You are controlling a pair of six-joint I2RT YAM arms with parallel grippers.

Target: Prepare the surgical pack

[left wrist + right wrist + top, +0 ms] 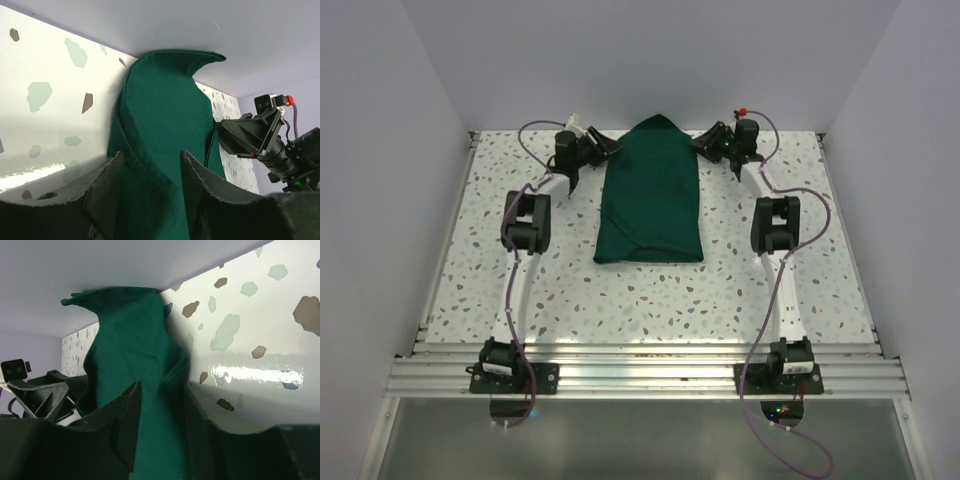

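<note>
Working on: the far end of the drape, which lies as a long folded bundle on the worktop. I judge that the step in hand is the last fold of the wrapping.
My left claw: the fingers stand apart and a fold of the drape runs up between them. I cannot tell whether they already press it.
My right claw: the same, with fingers apart on both sides of the cloth edge. I cannot tell if it pinches.
Where the drape is: between my two claws and reaching from them back toward my bases. Its pointed tip stands up just beyond both claws.
Tray, instruments, gauze: not visible, perhaps inside the bundle.
How to do it well: take only the top cloth layer, at equal height on both sides, and move both claws together.
Risk: an uneven pull would probably twist the bundle or open it.
</note>
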